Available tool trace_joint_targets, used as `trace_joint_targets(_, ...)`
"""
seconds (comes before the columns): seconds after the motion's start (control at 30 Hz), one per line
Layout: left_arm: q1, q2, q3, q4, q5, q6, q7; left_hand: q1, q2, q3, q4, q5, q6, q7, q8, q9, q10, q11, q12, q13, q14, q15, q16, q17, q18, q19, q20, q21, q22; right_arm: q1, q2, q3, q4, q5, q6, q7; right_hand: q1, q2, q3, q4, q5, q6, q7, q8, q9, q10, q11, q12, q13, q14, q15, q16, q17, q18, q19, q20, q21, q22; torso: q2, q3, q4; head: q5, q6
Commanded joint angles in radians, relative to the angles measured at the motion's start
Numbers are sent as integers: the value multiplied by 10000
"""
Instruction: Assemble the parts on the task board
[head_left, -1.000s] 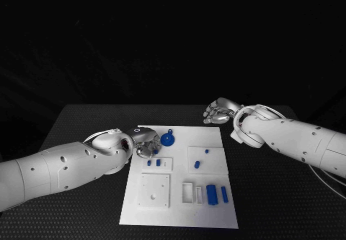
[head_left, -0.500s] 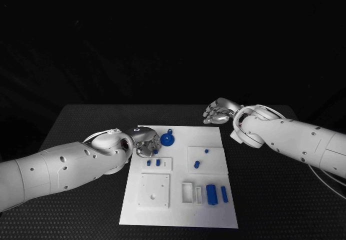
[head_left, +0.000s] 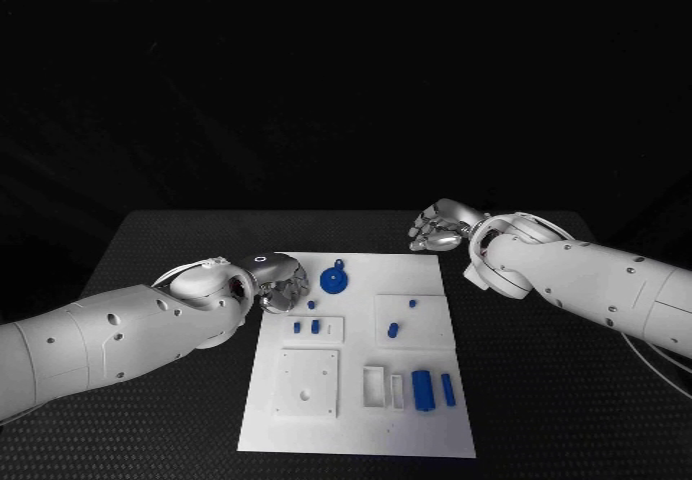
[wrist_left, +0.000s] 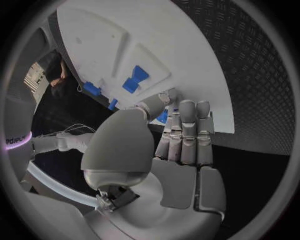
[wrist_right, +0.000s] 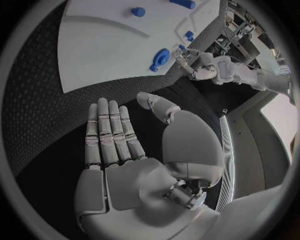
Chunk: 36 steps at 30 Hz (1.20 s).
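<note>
The white task board (head_left: 361, 440) lies mid-table. My left hand (head_left: 281, 284) hovers at the board's left edge with its fingers (wrist_left: 187, 130) curled and the thumb beside them. A small blue piece (head_left: 310, 304) lies on the board just off the fingertips and shows through the thumb gap as a blue piece (wrist_left: 162, 117). A round blue part with a handle (head_left: 335, 278) lies a little farther in. My right hand (head_left: 437, 226) is off the board's far right corner, fingers close together and thumb apart (wrist_right: 109, 135), holding nothing.
Two blue pegs (head_left: 307, 326) stand in a raised white block. More blue pieces (head_left: 392, 328) sit on the right block, and a larger blue block (head_left: 423, 390) and a slim bar (head_left: 449, 389) stand near the front. Black table (head_left: 159, 250) surrounds the board.
My left hand has drawn slightly left, toward the board's edge, while the small blue piece stayed put. The right hand has barely moved.
</note>
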Motion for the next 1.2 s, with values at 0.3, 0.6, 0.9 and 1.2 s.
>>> trace_joint_targets(0.3, 8, -261, 198, -419, 2365, -1251, 879, -52, -236, 482, 338, -621, 251, 70, 214, 36, -73, 32, -59, 49, -191, 98, -87, -123, 116, 15, -180, 63, 213, -83, -228, -19, 276, -1274, 876, 394, 732, 102, 68, -554, -1297, 126, -157, 154, -14, 267, -31, -45, -1, 98, 14, 64, -43, -2, 168, 44, -129, 167, -4, -4, 7, -117, 75)
trace_joint_targets(0.6, 38, -579, 499, -522, 8636, -1615, 2264, -751, -413, 333, 988, -872, 174, 329, 263, 42, -104, 130, -76, 110, -745, 208, -1162, -707, -25, -576, -46, -354, 117, -200, -662, -195, 917, -3165, 1103, 594, 960, 128, 183, -595, -2803, 511, -313, 314, 9, 991, -255, 55, 52, 714, -301, 537, 205, 237, 932, 2, 4, 336, -5, 13, 4, -278, 111)
trace_joint_targets(0.9, 119, -952, 562, -154, 11049, -1071, 3244, -1534, -224, -419, 1297, -813, -2, 384, 322, 76, -343, 345, -144, 123, -1310, 547, -3082, -1544, -194, -1237, 257, -1212, -121, -374, -1132, -406, 1883, -4392, 816, 669, 948, 122, 236, -607, -2977, 809, -388, 406, 25, 1480, -364, -252, 46, 985, -453, 742, 435, 296, 1356, -63, 17, 382, -4, -1, 10, -299, 70)
trace_joint_targets(1.2, 123, -1020, 561, 20, 11758, -772, 3352, -1850, -142, -963, 1210, -847, -175, 366, 346, 103, -920, 458, -164, -251, -2032, 1274, -5042, -2080, 30, -1898, 962, -1927, -249, -495, -1283, -586, 2411, -5120, 963, 561, 952, 31, 545, -378, -3376, 1081, -417, 463, 26, 1979, -424, -888, 18, 1088, -503, 759, 561, 296, 1558, -126, -80, 415, -4, -14, -2, -273, 37)
